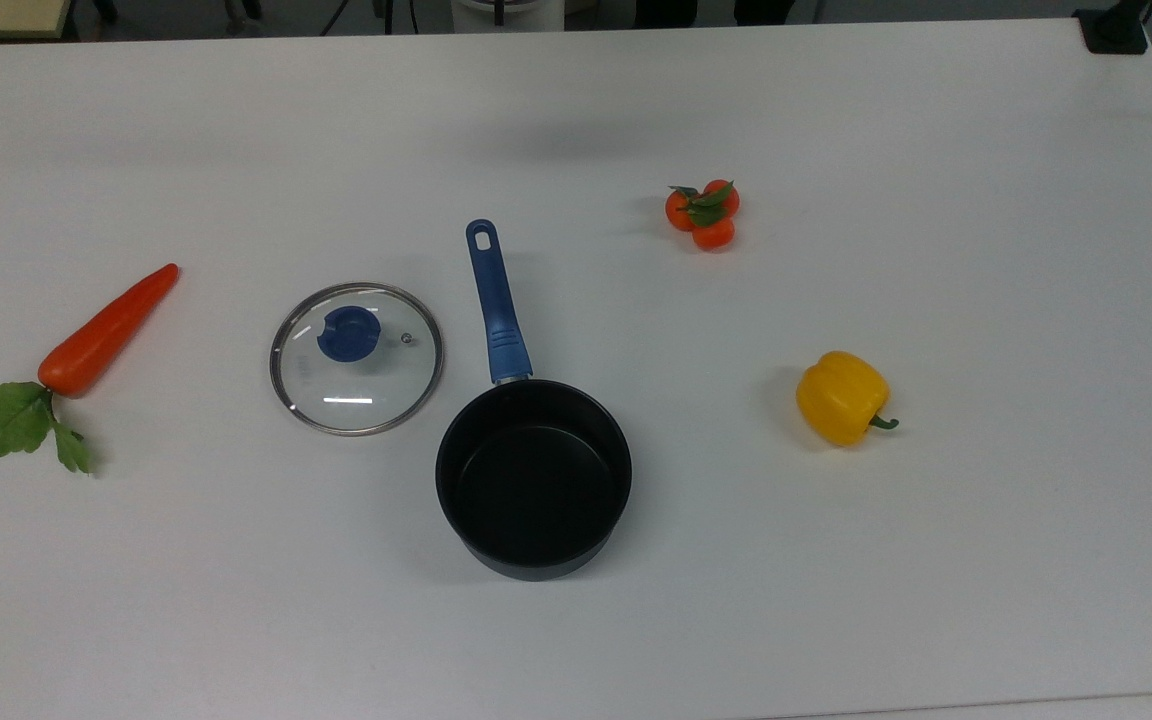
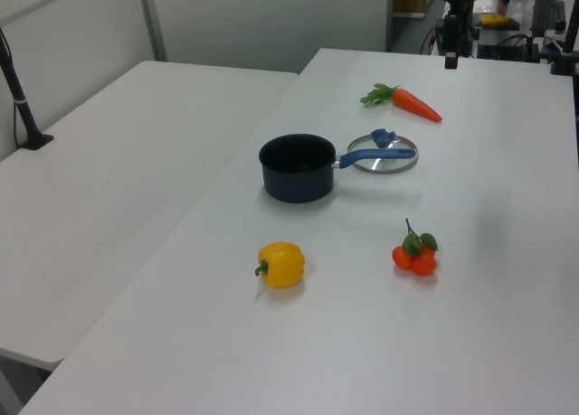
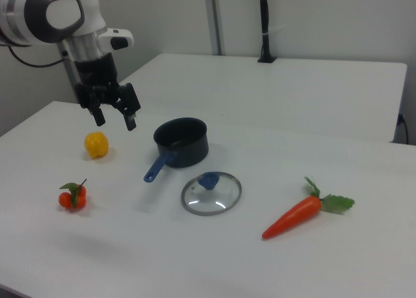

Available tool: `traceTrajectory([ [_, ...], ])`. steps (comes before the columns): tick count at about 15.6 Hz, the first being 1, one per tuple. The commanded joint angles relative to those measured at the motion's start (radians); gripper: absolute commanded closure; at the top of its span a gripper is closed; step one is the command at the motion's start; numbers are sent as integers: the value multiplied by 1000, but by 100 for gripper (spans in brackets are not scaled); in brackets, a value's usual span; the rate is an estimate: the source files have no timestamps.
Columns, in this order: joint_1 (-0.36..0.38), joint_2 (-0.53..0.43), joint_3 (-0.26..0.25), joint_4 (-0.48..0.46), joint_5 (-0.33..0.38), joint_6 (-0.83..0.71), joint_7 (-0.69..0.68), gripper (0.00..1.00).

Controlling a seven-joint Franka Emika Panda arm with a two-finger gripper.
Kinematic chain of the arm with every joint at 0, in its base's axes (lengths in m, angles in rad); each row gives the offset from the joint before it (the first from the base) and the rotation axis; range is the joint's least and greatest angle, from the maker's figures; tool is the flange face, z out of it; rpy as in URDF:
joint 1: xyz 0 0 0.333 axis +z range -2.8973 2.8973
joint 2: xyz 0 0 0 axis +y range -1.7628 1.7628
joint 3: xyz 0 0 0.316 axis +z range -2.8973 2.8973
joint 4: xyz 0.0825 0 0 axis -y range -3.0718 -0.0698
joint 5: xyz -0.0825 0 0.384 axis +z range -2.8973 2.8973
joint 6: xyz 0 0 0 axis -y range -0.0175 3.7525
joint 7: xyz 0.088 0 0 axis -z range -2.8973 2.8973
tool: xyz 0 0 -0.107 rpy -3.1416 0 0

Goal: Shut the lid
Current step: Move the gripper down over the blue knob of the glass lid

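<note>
The round glass lid [image 1: 356, 358] with a metal rim and blue knob lies flat on the white table, just to the top view's left of the saucepan's blue handle [image 1: 496, 303]. The dark saucepan [image 1: 533, 477] stands open and empty beside it. The lid [image 2: 384, 153] sits behind the pan's handle in the left view, and the lid [image 3: 211, 193] lies in front of the pan [image 3: 181, 142] in the right view. My gripper [image 3: 115, 118] hangs open in the air, high above the table to the right view's left of the pan, holding nothing.
A toy carrot [image 1: 101, 335] lies at the top view's left of the lid. A cluster of small tomatoes [image 1: 703, 214] and a yellow bell pepper [image 1: 841, 397] sit to the top view's right of the pan. A second table [image 2: 109, 171] adjoins at the left view's left.
</note>
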Motion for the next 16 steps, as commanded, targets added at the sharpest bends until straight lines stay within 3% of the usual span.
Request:
traceTrajectory([
  [1,7,-1,-18,0,-12,-19,2,0],
  [7,0,-2,-18,-6,-4,-4,10,0],
  [10,-54,7,-17,-18,0,105,-7,0],
  [16,-122,9,-17,-235,-1,424,-47,0],
])
